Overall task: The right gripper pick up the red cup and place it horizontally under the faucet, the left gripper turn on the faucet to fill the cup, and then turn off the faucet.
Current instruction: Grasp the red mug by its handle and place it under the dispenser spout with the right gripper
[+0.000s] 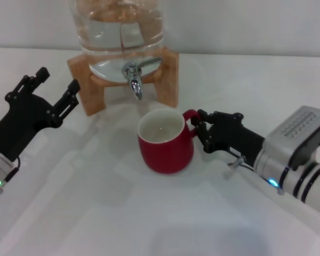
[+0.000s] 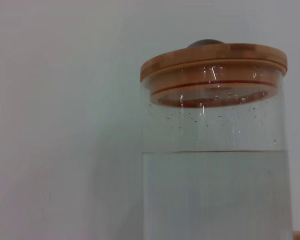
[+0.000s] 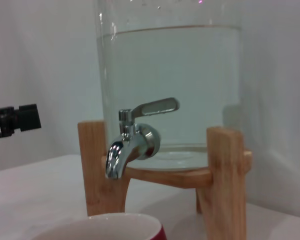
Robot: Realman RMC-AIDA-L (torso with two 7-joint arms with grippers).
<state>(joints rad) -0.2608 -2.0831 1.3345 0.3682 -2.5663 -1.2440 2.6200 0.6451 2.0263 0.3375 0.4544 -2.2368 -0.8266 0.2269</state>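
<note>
Head view: the red cup (image 1: 166, 141) stands upright on the white counter (image 1: 149, 224), in front of and slightly below the faucet (image 1: 134, 72), whose spout points down at a spot just behind the cup's far rim. The right gripper (image 1: 201, 130) holds the cup by its loop handle, its black fingers closed around the handle on the cup's right side. The cup's cream inside looks dry; no water falls from the spout. The left gripper (image 1: 57, 88) hovers to the left of the wooden stand (image 1: 88, 88), fingers spread apart and grasping nothing, well apart from the faucet lever.

Progress, as judged from this arrangement: the cup is grasped and brought close to the faucet, though it appears a little short of lying directly under the spout. Opening the faucet, filling and closing it all remain.

Surroundings: the glass water jar (image 1: 117, 24) rests in the stand, about two-thirds full in the left wrist view, with a wooden lid (image 2: 214, 62). In the right wrist view the faucet lever lies level, pointing sideways, and the cup rim shows just below. The stand's left leg lies between the left gripper and the lever, so the approach probably must pass over or in front of it.
</note>
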